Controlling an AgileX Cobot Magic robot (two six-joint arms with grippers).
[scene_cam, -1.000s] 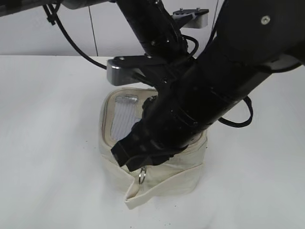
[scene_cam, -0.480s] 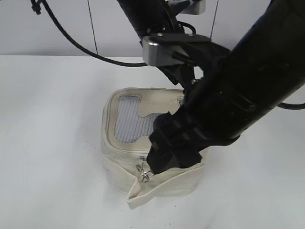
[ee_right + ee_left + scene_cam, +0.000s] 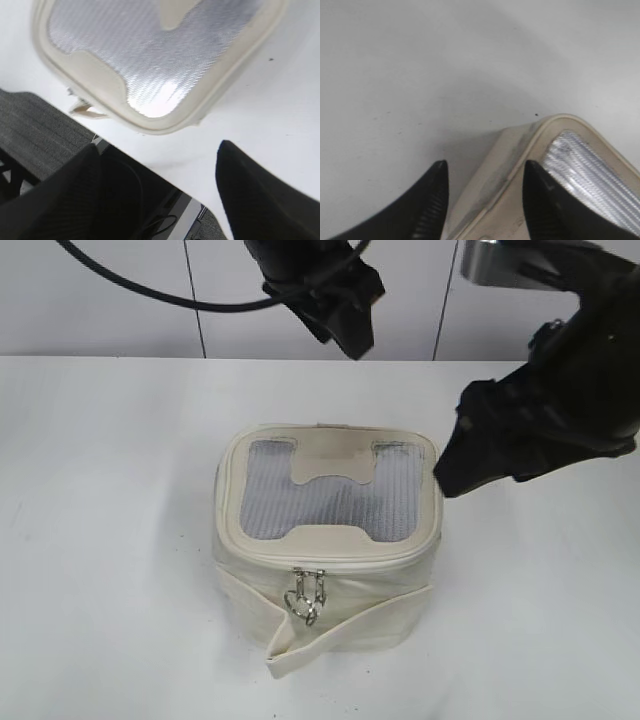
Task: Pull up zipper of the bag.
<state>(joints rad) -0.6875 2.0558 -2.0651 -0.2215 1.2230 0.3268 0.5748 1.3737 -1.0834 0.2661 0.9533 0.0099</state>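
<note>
bag (image 3: 328,530) zipped, pulls (image 3: 305,595) met | left tool (image 3: 485,200) spread, right tool (image 3: 157,200) spread, both clear | risk: strap (image 3: 340,632) snagged if re-approached

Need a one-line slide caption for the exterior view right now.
Boxy cream leatherette bag on white table, silver zipper pulls meeting in front, both arms clear.

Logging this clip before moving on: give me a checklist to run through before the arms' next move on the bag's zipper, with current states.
1. Left claw open, empty: ok.
2. Right claw open, empty: ok.
3. Both claws clear of the bag: ok.
4. Bag upright on the table: ok.
5. Zipper shut along the front rim, pulls together: ok.
6. Zipper at the far side: cannot tell.
</note>
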